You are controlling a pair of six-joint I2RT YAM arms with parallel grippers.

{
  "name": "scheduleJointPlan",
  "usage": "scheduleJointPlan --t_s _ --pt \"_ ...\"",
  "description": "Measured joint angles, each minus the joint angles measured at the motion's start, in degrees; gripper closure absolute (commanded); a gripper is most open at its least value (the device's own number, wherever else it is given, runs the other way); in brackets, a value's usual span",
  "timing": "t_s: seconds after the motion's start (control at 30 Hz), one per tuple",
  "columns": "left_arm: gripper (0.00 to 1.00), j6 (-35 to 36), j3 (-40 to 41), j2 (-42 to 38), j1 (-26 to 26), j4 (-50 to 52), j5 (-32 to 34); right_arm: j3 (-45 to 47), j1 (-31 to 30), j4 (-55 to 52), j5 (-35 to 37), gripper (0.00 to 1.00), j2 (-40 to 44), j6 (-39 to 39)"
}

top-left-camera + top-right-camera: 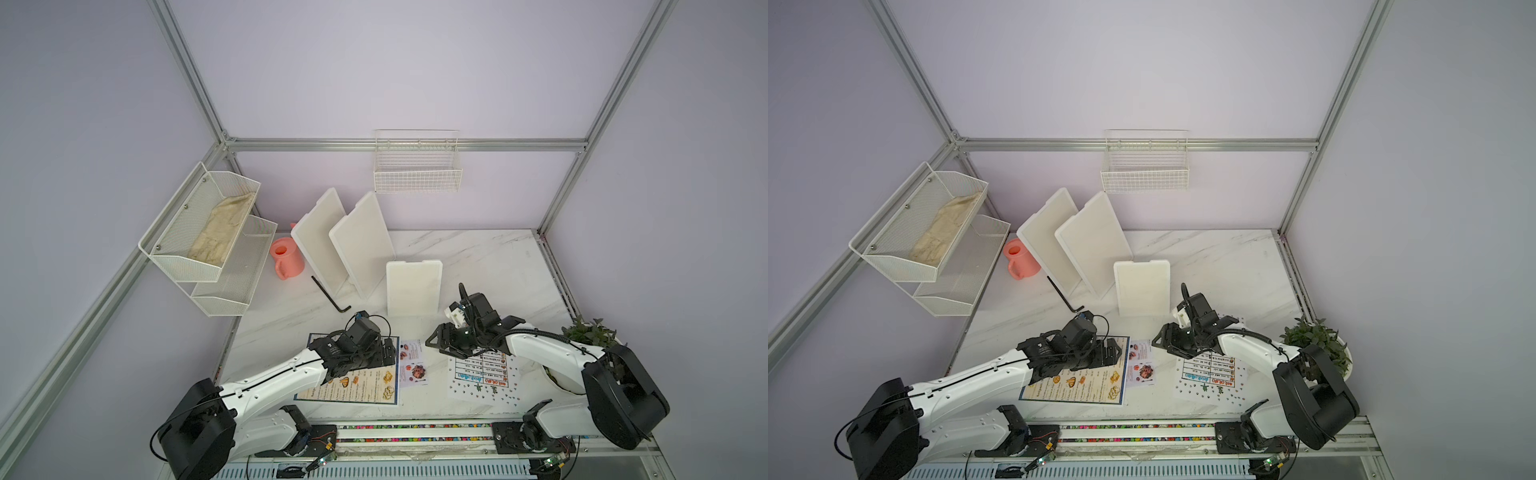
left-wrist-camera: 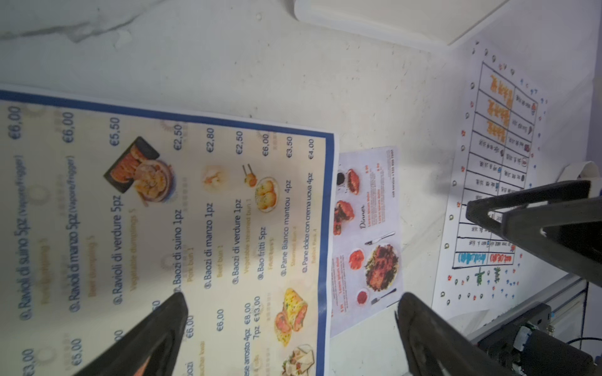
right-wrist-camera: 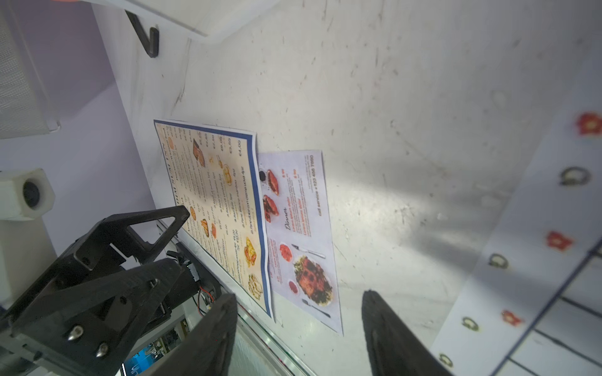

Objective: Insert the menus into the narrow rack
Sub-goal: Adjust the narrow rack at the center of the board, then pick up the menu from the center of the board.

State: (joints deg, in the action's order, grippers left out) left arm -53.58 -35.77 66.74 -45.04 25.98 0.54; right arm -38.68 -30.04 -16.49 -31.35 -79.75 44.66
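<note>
The left fingers (image 2: 163, 325) stand wide apart and empty, low over the blue-bordered menu (image 1: 357, 388), straddling its edge beside the small photo card (image 1: 412, 365). The right fingers (image 3: 218, 328) are also apart and hold nothing, above the bare surface (image 1: 478, 257) between that card and the white dotted sheet (image 1: 484, 382). All three menus lie flat at the front, well apart from the wire rack (image 1: 417, 166) on the back wall, likely the target. A flat sheet offers no lip, so press and drag one finger to buckle the edge, sparing the card. Only the top views show the rack. Only the wrist views show how tightly the card sits against the menu.
</note>
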Motion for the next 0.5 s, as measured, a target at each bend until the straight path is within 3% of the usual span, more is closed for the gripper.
scheduleJointPlan --t_s 0.5 --pt "0.00 -2.40 1.73 1.95 0.68 3.50 1.68 1.42 -4.39 2.78 3.54 0.36 -1.57 5.05"
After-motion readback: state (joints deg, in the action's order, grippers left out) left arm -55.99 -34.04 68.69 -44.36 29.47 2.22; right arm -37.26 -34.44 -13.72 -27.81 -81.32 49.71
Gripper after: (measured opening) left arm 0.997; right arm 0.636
